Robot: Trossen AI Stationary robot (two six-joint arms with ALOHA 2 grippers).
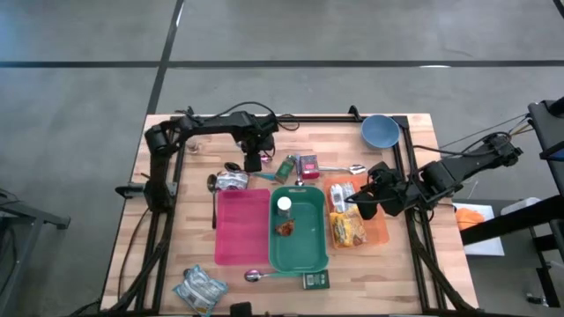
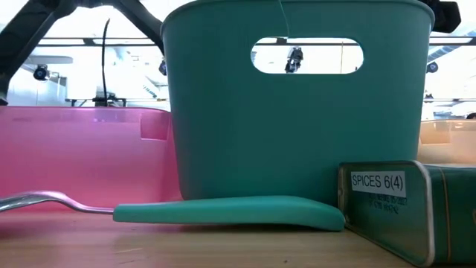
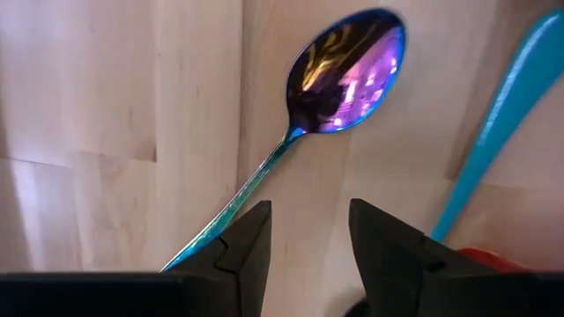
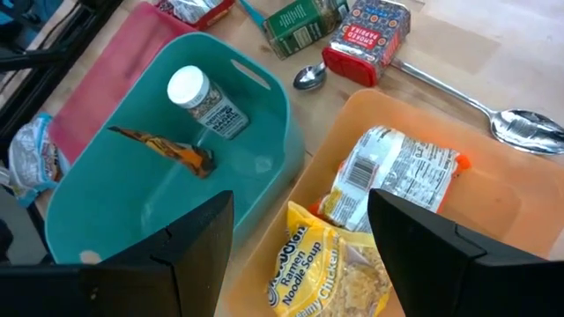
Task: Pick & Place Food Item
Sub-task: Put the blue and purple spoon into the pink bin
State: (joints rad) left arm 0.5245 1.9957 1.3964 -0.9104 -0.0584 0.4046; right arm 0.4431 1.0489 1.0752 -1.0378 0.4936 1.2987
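At six o'clock on the wooden table (image 1: pixel 159 255) lay a spice tin (image 2: pixel 387 205) and a teal-handled spoon (image 2: pixel 223 211), just before the teal bin (image 1: pixel 304 251), which held a spice jar (image 4: pixel 204 101) and a brown snack wrapper (image 4: pixel 167 150). At three o'clock the right gripper (image 4: pixel 295 233) hung with fingers well apart above the orange tray (image 4: pixel 441 123) of ramen noodle packs (image 4: pixel 339 264). Farther off, at eleven o'clock, the left gripper (image 3: pixel 308 242) pointed down, fingers slightly apart and holding nothing, over an iridescent spoon (image 3: pixel 339 70) beside a blue handle (image 3: pixel 502 123).
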